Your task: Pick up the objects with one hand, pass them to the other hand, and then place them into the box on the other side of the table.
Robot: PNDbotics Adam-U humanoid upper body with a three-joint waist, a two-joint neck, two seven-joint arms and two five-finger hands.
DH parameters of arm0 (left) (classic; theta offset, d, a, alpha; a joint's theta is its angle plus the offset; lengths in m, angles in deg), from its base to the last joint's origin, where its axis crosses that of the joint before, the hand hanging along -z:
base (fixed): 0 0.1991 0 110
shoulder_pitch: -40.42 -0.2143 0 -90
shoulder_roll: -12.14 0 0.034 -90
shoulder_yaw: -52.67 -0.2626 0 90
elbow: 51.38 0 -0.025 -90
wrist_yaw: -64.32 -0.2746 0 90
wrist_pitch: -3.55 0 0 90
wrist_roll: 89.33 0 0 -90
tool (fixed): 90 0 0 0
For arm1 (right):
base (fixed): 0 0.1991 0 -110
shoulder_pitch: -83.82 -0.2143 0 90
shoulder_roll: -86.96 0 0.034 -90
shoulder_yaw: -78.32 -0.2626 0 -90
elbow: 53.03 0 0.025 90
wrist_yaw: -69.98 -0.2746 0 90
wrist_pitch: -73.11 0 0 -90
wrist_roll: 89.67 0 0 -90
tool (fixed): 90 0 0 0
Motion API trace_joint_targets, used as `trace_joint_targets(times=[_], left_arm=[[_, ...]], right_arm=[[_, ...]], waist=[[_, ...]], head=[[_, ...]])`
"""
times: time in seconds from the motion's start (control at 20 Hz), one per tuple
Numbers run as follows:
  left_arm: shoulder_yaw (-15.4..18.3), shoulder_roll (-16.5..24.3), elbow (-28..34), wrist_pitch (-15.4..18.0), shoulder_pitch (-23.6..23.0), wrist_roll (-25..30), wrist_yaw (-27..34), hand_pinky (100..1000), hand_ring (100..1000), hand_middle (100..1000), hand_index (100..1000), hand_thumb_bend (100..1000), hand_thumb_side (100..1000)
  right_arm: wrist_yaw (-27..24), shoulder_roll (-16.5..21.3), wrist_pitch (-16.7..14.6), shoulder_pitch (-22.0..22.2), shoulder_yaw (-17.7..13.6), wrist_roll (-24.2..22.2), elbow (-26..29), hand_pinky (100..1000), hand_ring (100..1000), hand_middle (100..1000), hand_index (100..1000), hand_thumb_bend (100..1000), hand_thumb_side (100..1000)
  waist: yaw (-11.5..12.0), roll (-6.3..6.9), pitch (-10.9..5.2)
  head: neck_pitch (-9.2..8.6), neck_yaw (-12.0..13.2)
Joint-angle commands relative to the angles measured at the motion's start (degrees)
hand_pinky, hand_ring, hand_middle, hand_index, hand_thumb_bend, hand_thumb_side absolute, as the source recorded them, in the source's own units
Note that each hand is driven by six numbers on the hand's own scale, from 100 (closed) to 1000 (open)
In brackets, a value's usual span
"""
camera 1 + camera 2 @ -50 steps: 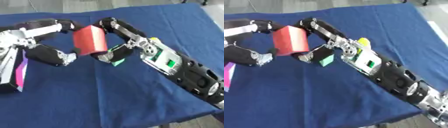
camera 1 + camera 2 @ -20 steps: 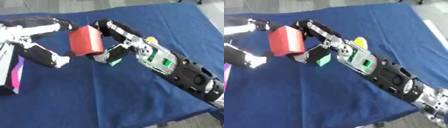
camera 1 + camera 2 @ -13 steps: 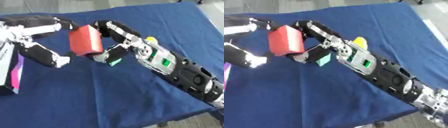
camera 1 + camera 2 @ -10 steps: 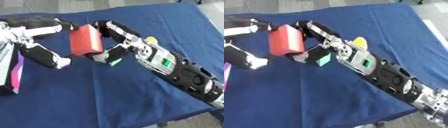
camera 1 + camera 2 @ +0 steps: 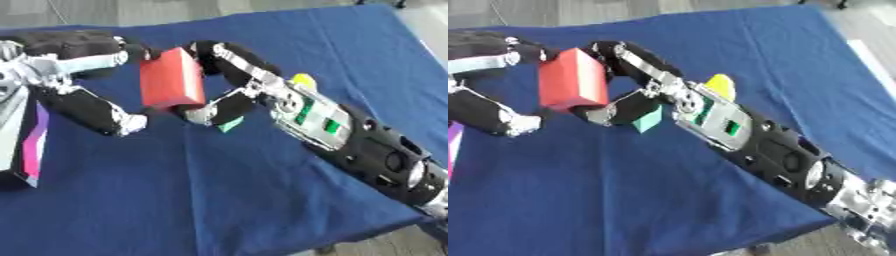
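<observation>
While the right robot hand (image 5: 229, 75) grips the red plastic block (image 5: 172, 80), the open left robot hand (image 5: 83, 75), at nine o'clock, should close before release.

The table (image 5: 262, 210) is covered edge to edge by a dark blue cloth (image 5: 605, 200), which lies fairly smooth, with faint creases near the front. A small teal cube (image 5: 647, 121) sits on the cloth around the middle. Just to its right and a little farther off lies a yellow thing (image 5: 720, 85), rounded on top and partly hidden. At the left edge a box (image 5: 26, 140) with a pale wall and a magenta outer face rests on the cloth. Beyond the far edge, grey floor (image 5: 175, 10) shows.
</observation>
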Motion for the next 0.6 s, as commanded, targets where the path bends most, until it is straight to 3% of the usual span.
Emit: trace_joint_targets(times=[0.05, 0.25, 0.6], left_arm=[[-2.5, -0.9, -0.2, 0.1, 0.5, -0.5, -0.6, 1000, 1000, 763, 957, 178, 546], [-2.8, -1.3, -0.5, -0.9, 0.5, -2.4, -0.3, 1000, 1000, 757, 949, 150, 576], [-3.4, -1.7, -0.6, -1.2, 0.7, -3.4, -1.3, 1000, 1000, 754, 946, 177, 557]], right_arm=[[-0.2, 0.0, -1.2, -2.0, -1.4, 0.4, 1.6, 554, 571, 548, 734, 100, 100], [0.6, -0.2, -2.4, -2.2, -1.2, 0.0, 1.6, 557, 572, 547, 735, 100, 100], [1.9, -0.3, -4.2, -2.4, -0.7, -0.4, 1.6, 558, 572, 545, 734, 100, 100]], waist=[[0.0, 0.35, -0.23], [-0.1, 0.32, -0.14], [-0.2, 0.48, -0.06]], head=[[-0.14, -0.2], [-0.14, -0.4], [-0.14, -0.5]])
